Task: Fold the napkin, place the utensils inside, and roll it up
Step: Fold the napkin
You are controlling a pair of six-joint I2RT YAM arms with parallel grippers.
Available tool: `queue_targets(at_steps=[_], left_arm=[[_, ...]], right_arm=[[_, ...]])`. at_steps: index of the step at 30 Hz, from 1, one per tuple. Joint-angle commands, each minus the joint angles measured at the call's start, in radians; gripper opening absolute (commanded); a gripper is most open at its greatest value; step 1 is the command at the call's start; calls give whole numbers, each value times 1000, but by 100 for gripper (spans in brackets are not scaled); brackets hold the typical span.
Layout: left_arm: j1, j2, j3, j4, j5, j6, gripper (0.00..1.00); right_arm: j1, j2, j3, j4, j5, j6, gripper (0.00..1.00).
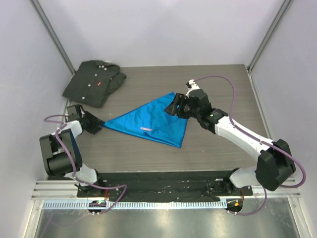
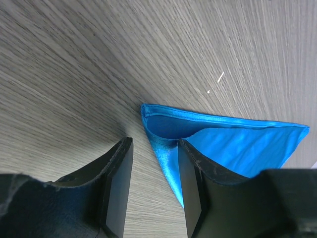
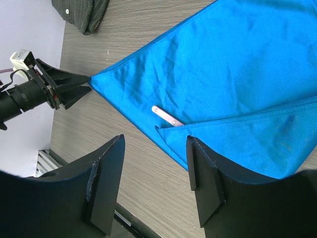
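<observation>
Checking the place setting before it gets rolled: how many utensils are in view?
1: a knife, its pale pink handle sticking out from under the folded flap of the blue napkin. More may be hidden inside the fold.

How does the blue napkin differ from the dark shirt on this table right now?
Colour: the napkin is bright blue and shiny; the shirt is dark grey-black with a small red tag. Pose: the napkin lies flat as a folded triangle mid-table; the shirt sits bundled at the far left. Contents: a knife handle pokes from the napkin's fold; the shirt shows none. Both are folded cloth on the table.
</observation>
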Motion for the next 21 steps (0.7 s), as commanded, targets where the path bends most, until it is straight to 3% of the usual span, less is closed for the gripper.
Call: queue_targets(at_steps=[1, 13, 18, 21], left_arm=[[-5, -1, -4, 36, -26, 2, 46], [-12, 60, 8, 39, -37, 1, 38], [-15, 86, 11, 40, -41, 4, 26], [-19, 103, 17, 43, -38, 9, 14]], right_arm=[[-6, -1, 2, 47, -12, 6, 60], [-9, -20, -13, 47, -11, 11, 61], [-10, -21, -23, 47, -17, 9, 61], [-12, -27, -32, 49, -14, 5, 61]])
